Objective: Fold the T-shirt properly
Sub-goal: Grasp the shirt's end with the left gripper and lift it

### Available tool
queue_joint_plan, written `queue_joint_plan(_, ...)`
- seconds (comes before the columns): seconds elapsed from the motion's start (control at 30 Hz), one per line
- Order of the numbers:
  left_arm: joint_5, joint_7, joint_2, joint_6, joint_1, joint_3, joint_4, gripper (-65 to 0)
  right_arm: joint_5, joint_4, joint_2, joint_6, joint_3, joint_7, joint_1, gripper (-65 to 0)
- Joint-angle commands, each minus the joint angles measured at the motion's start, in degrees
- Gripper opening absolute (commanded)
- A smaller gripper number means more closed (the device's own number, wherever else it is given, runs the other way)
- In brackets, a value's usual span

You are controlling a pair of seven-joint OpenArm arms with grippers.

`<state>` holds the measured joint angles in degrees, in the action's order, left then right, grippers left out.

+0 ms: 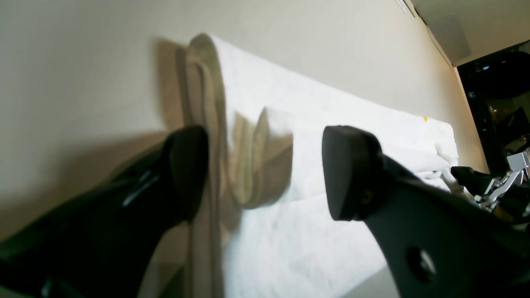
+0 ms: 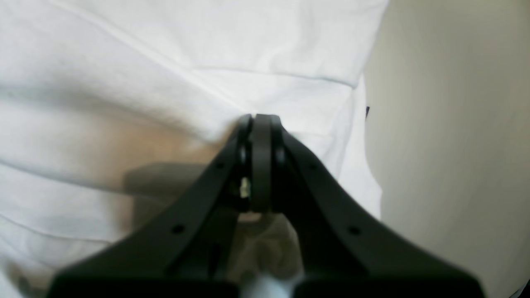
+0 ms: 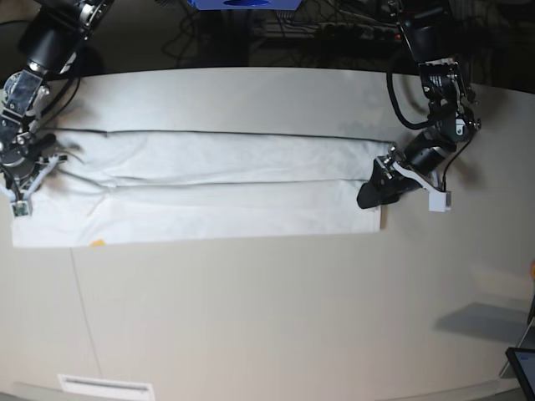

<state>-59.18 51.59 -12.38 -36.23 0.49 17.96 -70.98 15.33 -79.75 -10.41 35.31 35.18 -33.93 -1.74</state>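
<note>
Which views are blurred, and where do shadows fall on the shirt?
Left wrist view: the jaws are soft, and the shirt edge lies in brown shadow. Right wrist view: blurred near the lens, with a shadow beside the jaws. Base view: sharp, evenly lit.

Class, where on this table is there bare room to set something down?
The wide strip of table below the T-shirt, and the narrower band above it. Crowded: the shirt's ends, at the left gripper and right gripper.
</note>
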Motion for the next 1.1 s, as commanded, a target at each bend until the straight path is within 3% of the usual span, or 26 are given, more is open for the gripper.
queue_joint_plan(0.0,1.38,0.93,-0.67,1.19,-0.18,-0.15,-0.36,-22.5,0.1,-0.39,-0.44,0.87,0.12,-1.54,-0.15,-64.7)
queue_joint_plan(0.2,1.38,0.93,-0.59,1.19,-0.18,-0.24,-0.27,-25.0,0.1,-0.39,-0.44,0.87,0.12,-1.54,-0.15,-64.7)
queue_joint_plan(0.3,1.38,0.93,-0.76,1.19,-0.18,-0.24,-0.27,-38.5,0.1,-0.39,-0.44,0.87,0.12,-1.54,-0.15,-64.7)
queue_joint_plan(0.4,1.38,0.93,-0.94,1.19,-0.18,-0.24,-0.27,-57.1,0.1,-0.39,-0.44,0.87,0.12,-1.54,-0.15,-64.7)
queue_joint_plan(0.47,1.38,0.93,-1.02,1.19,-0.18,-0.24,-0.27,-65.0,0.1,-0.39,-0.44,0.87,0.12,-1.54,-0.15,-64.7)
queue_joint_plan(0.7,1.82,0.93,-1.2,1.46,0.08,-0.15,-3.35,-65.0,0.1,-0.39,-0.44,0.87,0.12,-1.54,-0.15,-64.7)
queue_joint_plan(0.87,6.65,1.2,-0.5,5.06,0.87,-0.33,-13.28,-65.0,0.1,-0.39,-0.44,0.87,0.12,-1.54,-0.15,-64.7)
queue_joint_plan(1.07,6.91,1.2,0.29,10.43,2.19,-2.35,-22.07,-65.0,0.1,-0.12,-0.44,0.87,0.03,-1.54,-0.15,-64.7)
